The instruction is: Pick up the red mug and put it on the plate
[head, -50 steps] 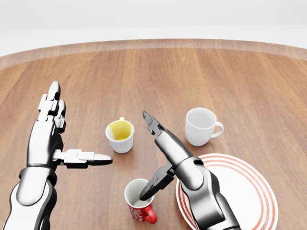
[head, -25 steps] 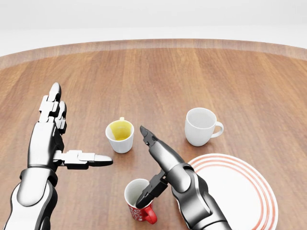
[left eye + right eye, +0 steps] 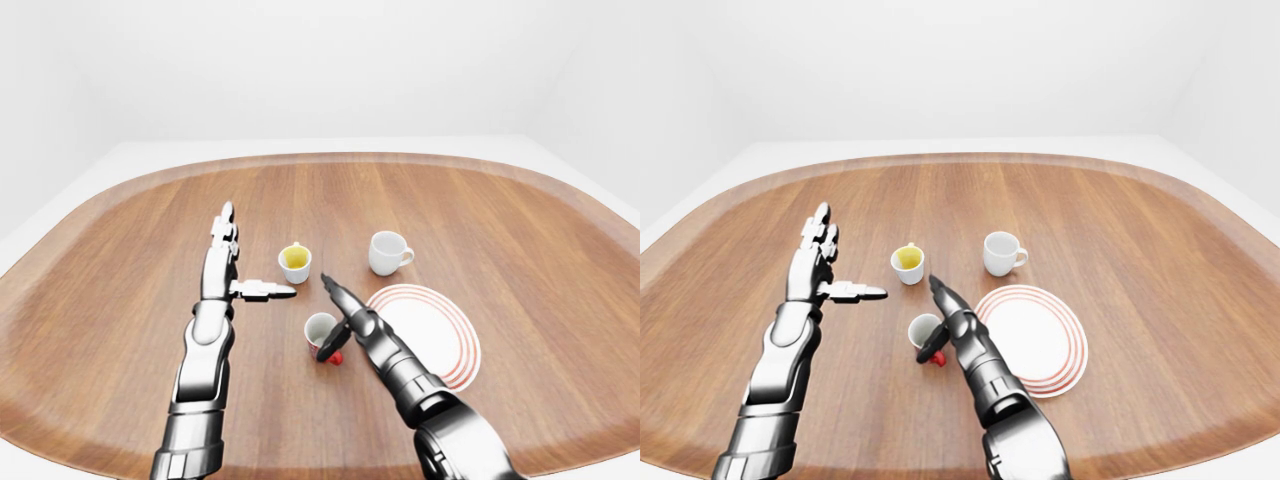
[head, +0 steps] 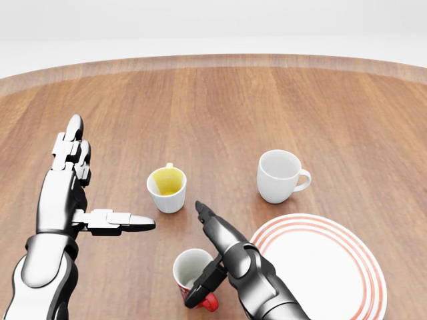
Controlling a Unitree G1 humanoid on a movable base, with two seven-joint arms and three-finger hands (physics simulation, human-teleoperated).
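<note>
Wood table (image 4: 267,107): right robot hand (image 4: 212,257) open, maybe touching red mug (image 4: 193,277).

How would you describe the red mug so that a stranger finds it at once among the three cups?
On the wooden table, find the striped plate at the head view's lower right. Just left of it stands the red mug, beside the right hand. It alone is red outside; the white mug and the yellow-lined cup are white.

Wooden table (image 3: 560,250), plain white walls (image 3: 320,60)
</note>
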